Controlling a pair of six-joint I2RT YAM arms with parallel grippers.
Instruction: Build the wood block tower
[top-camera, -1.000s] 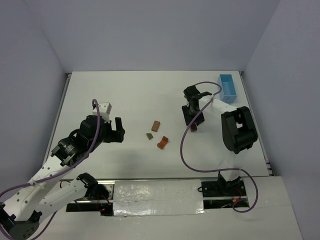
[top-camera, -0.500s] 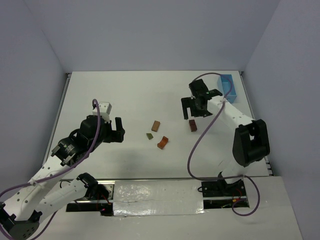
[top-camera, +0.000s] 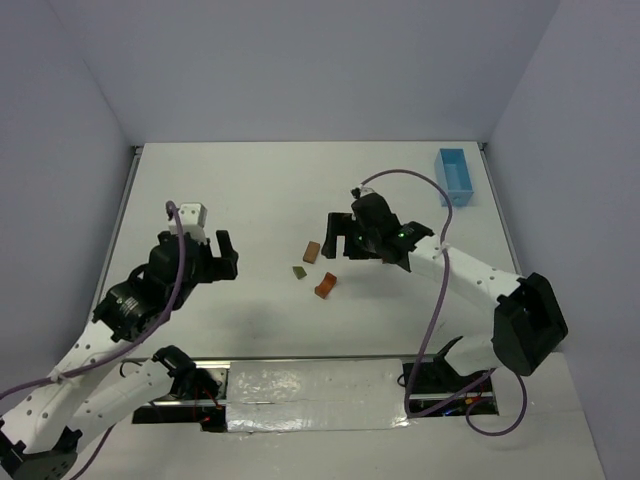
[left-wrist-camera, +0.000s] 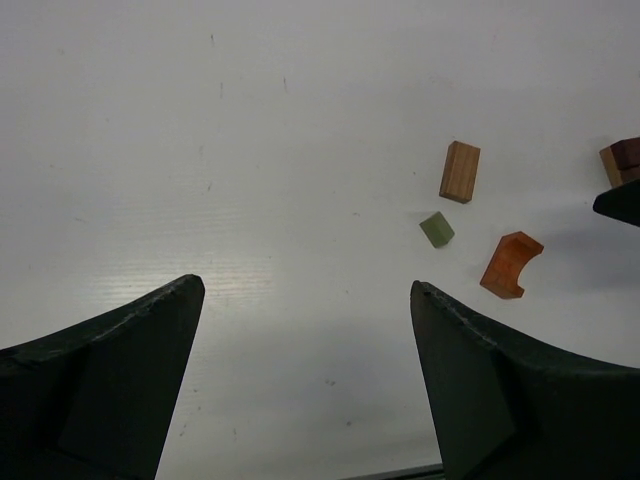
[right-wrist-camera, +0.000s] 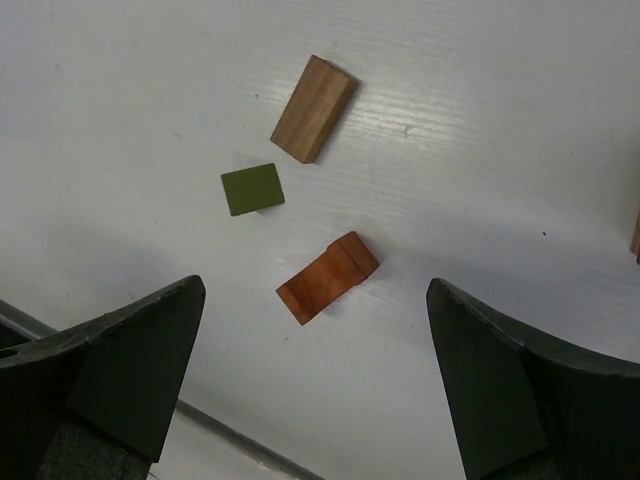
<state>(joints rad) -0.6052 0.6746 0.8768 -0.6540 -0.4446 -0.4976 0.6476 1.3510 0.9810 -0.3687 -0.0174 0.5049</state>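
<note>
The left gripper (top-camera: 215, 255) (left-wrist-camera: 305, 290) hangs over the left part of the white table (top-camera: 250, 190) with its two fingers spread wide and nothing between them but bare tabletop. The right gripper (top-camera: 338, 238) (right-wrist-camera: 315, 288) reaches in over the middle of the table, and its fingers are also spread as far apart as they go, gripping nothing. The tower is only begun: three small wooden blocks lie flat and apart from one another near the middle of the table. The tan block (top-camera: 312, 251) (left-wrist-camera: 460, 171) (right-wrist-camera: 313, 108), a plain oblong, lies farthest from the arm bases. The green block (top-camera: 299, 271) (left-wrist-camera: 436, 229) (right-wrist-camera: 252, 189), the smallest, lies just beside it on the nearer, left side. The orange block (top-camera: 325, 286) (left-wrist-camera: 510, 264) (right-wrist-camera: 327, 277), with a curved notch cut into it, lies nearest the bases. In the right wrist view all three sit below the open fingers, the orange one roughly between them. A dark brown block (left-wrist-camera: 622, 162) on a lighter brown one shows at the right edge of the left wrist view, cut off by the frame, beside a dark fingertip of the other arm; from above it is hidden behind the right arm. A blue tray (top-camera: 455, 176) sits at the far right corner, well apart from the blocks.
</note>
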